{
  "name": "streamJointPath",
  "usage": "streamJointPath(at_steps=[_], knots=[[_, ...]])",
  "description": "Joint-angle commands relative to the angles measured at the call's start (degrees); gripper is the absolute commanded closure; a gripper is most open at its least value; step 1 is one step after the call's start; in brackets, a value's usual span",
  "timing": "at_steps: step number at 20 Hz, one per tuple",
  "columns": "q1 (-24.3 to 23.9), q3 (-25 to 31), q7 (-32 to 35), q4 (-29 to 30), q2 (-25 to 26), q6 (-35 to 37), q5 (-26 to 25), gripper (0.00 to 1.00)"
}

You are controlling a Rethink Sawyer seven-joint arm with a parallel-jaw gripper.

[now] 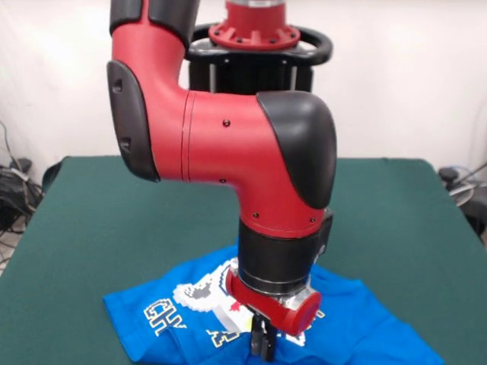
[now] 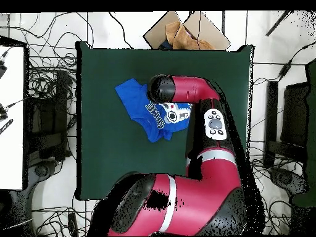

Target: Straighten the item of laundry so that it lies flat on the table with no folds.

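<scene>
The item of laundry [image 1: 365, 327], a bright blue T-shirt with a white-grey print and pale lettering, lies rumpled on the green table [image 1: 91, 213] near the front edge. My gripper [image 1: 263, 348] hangs straight down over the shirt's printed middle, its tip at the cloth. I cannot see how its jaws stand. From overhead, the shirt [image 2: 133, 99] sits in the front half of the table [image 2: 111, 154], folded over along one side. The red arm [image 2: 185, 86] covers part of the shirt and hides the gripper there.
The bulky red and black arm [image 1: 228, 144] fills the middle of the front view. A brown cardboard box [image 2: 185, 31] lies beyond the table's front edge. Cables [image 2: 46, 80] run around the table's sides.
</scene>
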Motion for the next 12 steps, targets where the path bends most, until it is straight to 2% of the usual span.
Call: streamJointPath(at_steps=[1,5,7,9,12], knots=[[-0.53,5.10,-6.22,9.41,3.17,-4.01,-3.50,1.00],[1.07,3.60,-5.94,5.69,4.10,-0.73,-3.50,1.00],[2.24,1.99,-4.44,4.68,4.65,-2.74,-4.98,1.00],[3.52,0.29,-2.83,2.93,5.97,-6.05,-6.93,1.00],[3.35,0.67,-1.26,1.66,8.03,-17.31,-10.01,1.00]])
